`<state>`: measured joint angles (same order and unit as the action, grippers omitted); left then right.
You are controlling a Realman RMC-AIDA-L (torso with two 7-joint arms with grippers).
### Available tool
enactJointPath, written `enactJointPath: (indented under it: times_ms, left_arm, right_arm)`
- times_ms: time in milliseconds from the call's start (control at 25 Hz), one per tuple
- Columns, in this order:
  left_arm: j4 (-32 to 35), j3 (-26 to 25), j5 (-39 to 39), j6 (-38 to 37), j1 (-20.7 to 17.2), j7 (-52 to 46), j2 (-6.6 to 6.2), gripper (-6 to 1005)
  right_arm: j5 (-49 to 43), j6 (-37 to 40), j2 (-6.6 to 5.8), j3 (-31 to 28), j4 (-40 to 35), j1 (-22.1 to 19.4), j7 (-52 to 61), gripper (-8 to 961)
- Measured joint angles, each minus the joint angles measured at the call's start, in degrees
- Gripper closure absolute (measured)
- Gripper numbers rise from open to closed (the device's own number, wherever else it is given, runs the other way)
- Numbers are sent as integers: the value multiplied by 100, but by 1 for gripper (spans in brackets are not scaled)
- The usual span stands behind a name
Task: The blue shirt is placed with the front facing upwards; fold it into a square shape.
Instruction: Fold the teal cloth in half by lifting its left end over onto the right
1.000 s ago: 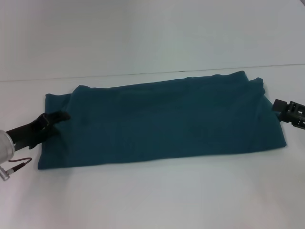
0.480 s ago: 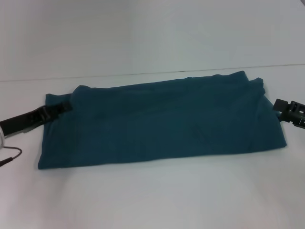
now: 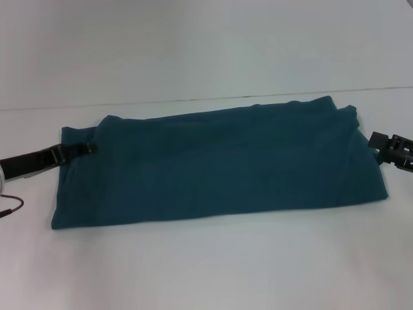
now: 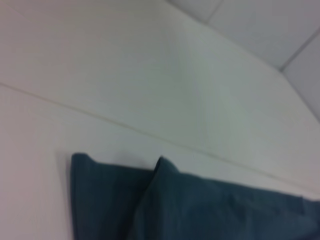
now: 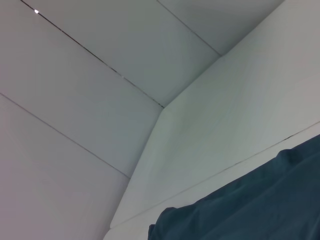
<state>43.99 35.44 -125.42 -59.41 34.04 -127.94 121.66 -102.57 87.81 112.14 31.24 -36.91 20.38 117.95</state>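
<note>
Teal-blue cotton shirt (image 3: 219, 161) already folded into a long band across the white tabletop (image 3: 206, 271), plain side up

Left gripper (image 3: 87, 148) sits right at the band's far-left corner, and the right gripper (image 3: 387, 147) is just off the right end, so my guess is they're lined up to fold one short end over toward the other and square it up. Left one isn't pinching cloth, but can't honestly tell whether either set of jaws is open or whether the right one is pinching cloth, too dark and thin to read. Near edge lies pretty straight; the left end shows a stepped double layer in the left wrist view. Lots of bare tabletop in front and behind, so swinging an end over looks unobstructed
</note>
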Motion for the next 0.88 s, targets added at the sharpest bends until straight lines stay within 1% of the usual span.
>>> enactJointPath:
  times_ms: [200,320,440,560,640,880]
  left_arm:
    - [-66,50,-2,65,-4,-162,-23,115]
    - [-101,58,-14,159,-5,-140,-24,116]
    - [-114,140,-19,226,-8,274,-9,117]
    - [-118,329,-85,426,-12,593,8,118]
    - [-122,422,-173,577,-17,573,11,118]
    - [-281,438,-224,816,-20,449,6,120]
  right_arm:
    - [0,9,0,-4,0,-3,0,18]
    - [0,7,0,-4,0,-4,0,18]
    - [0,-3,0,-4,0,-6,0,21]
    - [0,-19,0,-4,0,0,0,23]
    - [0,-22,0,-4,0,3,0,25]
    - [0,-21,1,-4,0,1,0,26]
